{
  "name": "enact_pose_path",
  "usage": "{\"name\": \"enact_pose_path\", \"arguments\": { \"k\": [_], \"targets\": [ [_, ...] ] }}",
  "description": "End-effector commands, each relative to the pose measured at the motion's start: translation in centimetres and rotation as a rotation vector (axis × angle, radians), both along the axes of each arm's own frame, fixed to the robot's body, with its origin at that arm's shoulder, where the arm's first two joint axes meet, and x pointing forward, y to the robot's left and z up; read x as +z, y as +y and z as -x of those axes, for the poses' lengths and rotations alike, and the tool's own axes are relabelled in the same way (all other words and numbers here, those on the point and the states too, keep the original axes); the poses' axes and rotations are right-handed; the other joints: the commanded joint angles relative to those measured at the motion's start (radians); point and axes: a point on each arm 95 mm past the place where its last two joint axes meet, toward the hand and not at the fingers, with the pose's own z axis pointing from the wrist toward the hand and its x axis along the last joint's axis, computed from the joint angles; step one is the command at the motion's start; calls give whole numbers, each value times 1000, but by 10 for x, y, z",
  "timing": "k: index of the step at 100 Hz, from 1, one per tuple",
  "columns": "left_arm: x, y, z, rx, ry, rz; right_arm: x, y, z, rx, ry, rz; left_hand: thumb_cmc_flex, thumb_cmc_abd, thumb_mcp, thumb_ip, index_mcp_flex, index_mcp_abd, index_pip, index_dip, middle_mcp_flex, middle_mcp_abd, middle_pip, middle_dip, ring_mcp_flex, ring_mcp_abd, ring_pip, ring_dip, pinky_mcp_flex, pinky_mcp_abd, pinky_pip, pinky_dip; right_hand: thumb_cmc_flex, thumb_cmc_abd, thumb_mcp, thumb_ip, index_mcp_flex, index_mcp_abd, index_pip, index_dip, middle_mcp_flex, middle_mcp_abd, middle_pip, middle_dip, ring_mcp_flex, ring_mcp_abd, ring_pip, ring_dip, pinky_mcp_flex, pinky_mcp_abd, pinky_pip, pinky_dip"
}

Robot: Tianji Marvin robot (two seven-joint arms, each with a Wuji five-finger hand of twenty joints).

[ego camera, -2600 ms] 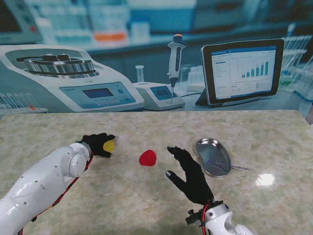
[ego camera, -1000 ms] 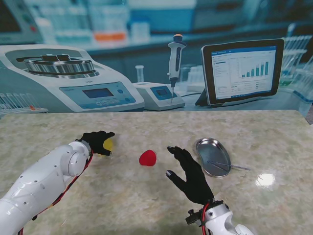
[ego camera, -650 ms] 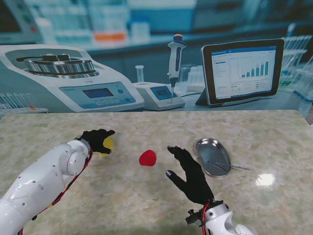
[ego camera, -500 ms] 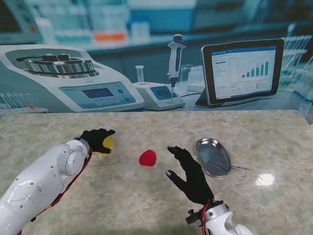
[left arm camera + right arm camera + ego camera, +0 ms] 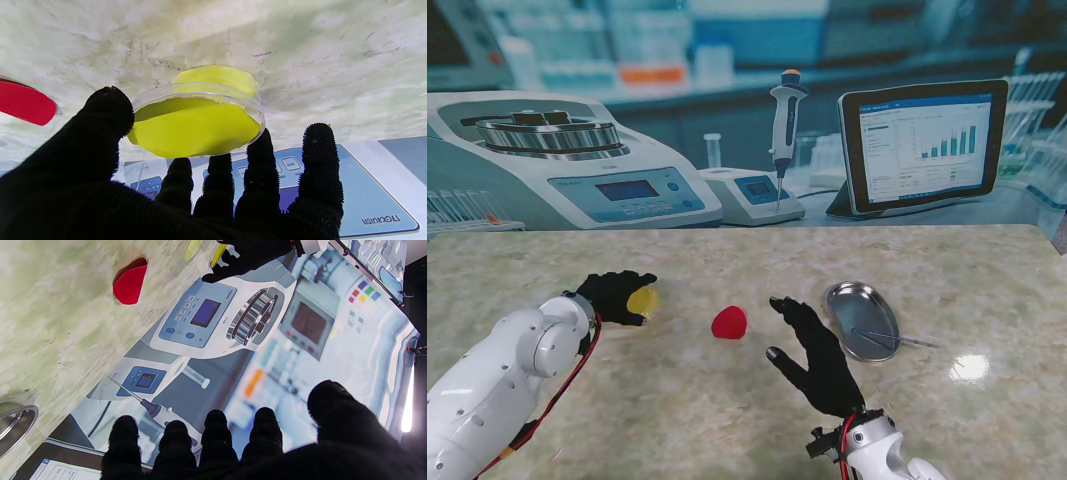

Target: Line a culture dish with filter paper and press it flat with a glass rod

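Note:
My left hand point(image 5: 612, 294) holds a clear culture dish point(image 5: 196, 125) lined with yellow filter paper point(image 5: 642, 302). The thumb point(image 5: 106, 113) presses one side of the rim and the fingertips point(image 5: 262, 146) the other, and the dish is tilted just above the table. A yellow patch point(image 5: 217, 75) shows on the table behind it. My right hand point(image 5: 815, 358) hovers open with its fingers spread and holds nothing. The thin glass rod point(image 5: 895, 339) lies across a metal tray point(image 5: 847, 296) to the right of that hand.
A red disc point(image 5: 729, 322) lies on the marble table between the two hands and also shows as the red disc point(image 5: 129, 281) in the right wrist view. A lab-equipment backdrop stands behind the table's far edge.
My left arm has drawn back toward me and slightly left, carrying the yellow-lined dish a little nearer. The right hand, red disc, tray and rod have not moved.

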Motion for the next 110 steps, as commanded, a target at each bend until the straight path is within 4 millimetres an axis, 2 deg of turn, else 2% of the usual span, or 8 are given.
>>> {"name": "enact_pose_path", "arguments": {
  "k": [1, 68, 110],
  "targets": [
    [-4, 2, 9, -11, 17, -10, 1, 3, 2, 2, 1, -12, 42, 32, 119, 43, -25, 24, -6, 5, 13, -24, 13, 5, 19, -10, 32, 19, 5, -1, 39, 36, 17, 19, -20, -5, -8, -29, -5, 11, -19, -34, 5, -3, -3, -39, 13, 14, -12, -25, 15, -17],
    [-4, 5, 76, -114, 69, 19, 3, 3, 3, 5, -4, -17, 58, 43, 102, 43, -25, 32, -12, -15, 9, -24, -7, 5, 13, -9, 31, 20, 2, -10, 43, 36, 17, 19, -20, -5, -8, -30, -5, 10, -20, -34, 5, -3, -3, -39, 12, 14, -13, -25, 16, -19],
    [-14, -1, 109, -143, 89, 23, 4, 4, 4, 6, -4, -18, 62, 43, 99, 45, -24, 34, -11, -32, 8, -23, -17, 13, 12, -10, 36, 23, 2, -12, 47, 38, 18, 18, -20, -5, -8, -29, -6, 8, -20, -33, 4, -3, -3, -39, 11, 14, -13, -25, 16, -20]
  ]
}}
